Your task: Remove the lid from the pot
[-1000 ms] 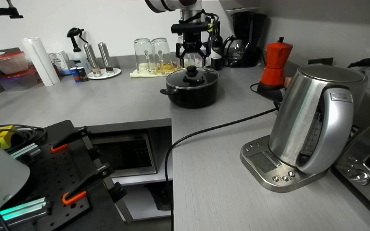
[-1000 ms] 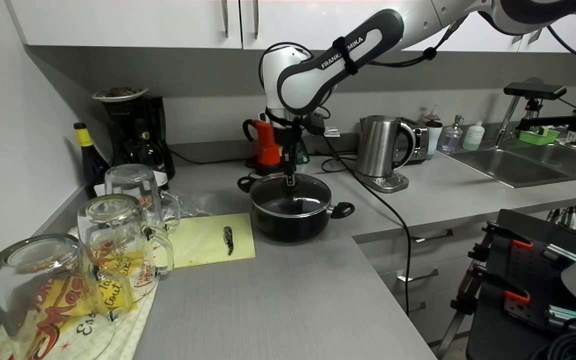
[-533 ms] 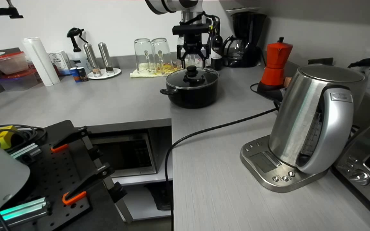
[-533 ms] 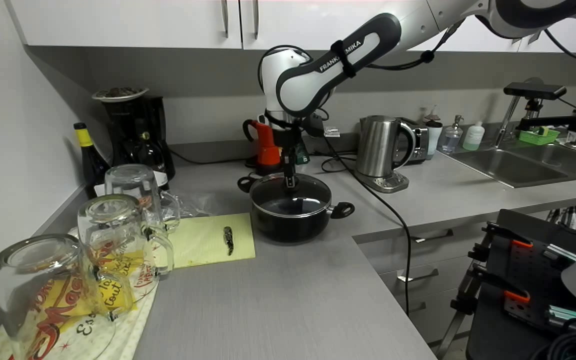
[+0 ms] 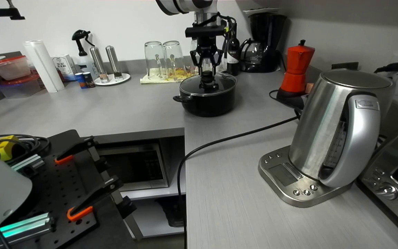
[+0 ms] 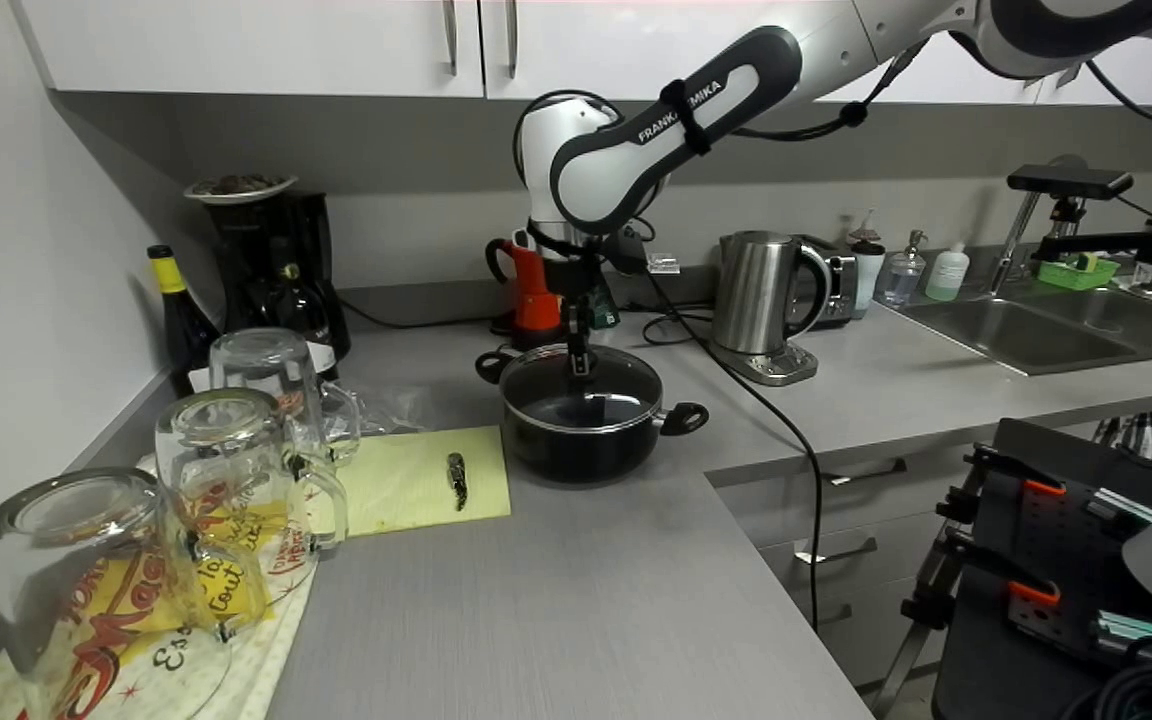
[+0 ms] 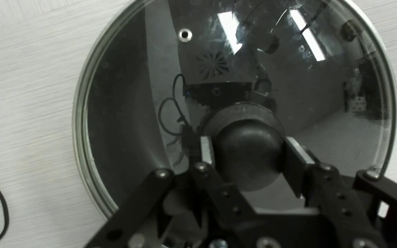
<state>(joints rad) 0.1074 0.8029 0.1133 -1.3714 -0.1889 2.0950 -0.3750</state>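
Dark-looking glass made up most of the round lid (image 7: 233, 74), edged all about with a pale metal rim. A small metal-ringed vent hole (image 7: 185, 35) pierced it, and two white strips of light lay mirrored on its surface. At its centre stood a rounded black knob (image 7: 250, 155) with a soft highlight on top. The lid sat level on the low black cooking pot (image 6: 581, 450), covering its mouth; in an exterior view the pot's two black side handles (image 6: 684, 420) jutted out over the grey countertop (image 6: 536, 610). The Robotiq gripper (image 5: 207, 72) pointed straight down at the middle of the lid, its fingers (image 7: 206, 150) pinching the knob between them; as far as the dim wrist view allowed me to judge, both met its sides. A yellow sheet (image 6: 406, 475) lay just beside the pot. Farther back stood a red moka pot (image 6: 537, 290) and a stainless-steel electric kettle (image 6: 751, 295).
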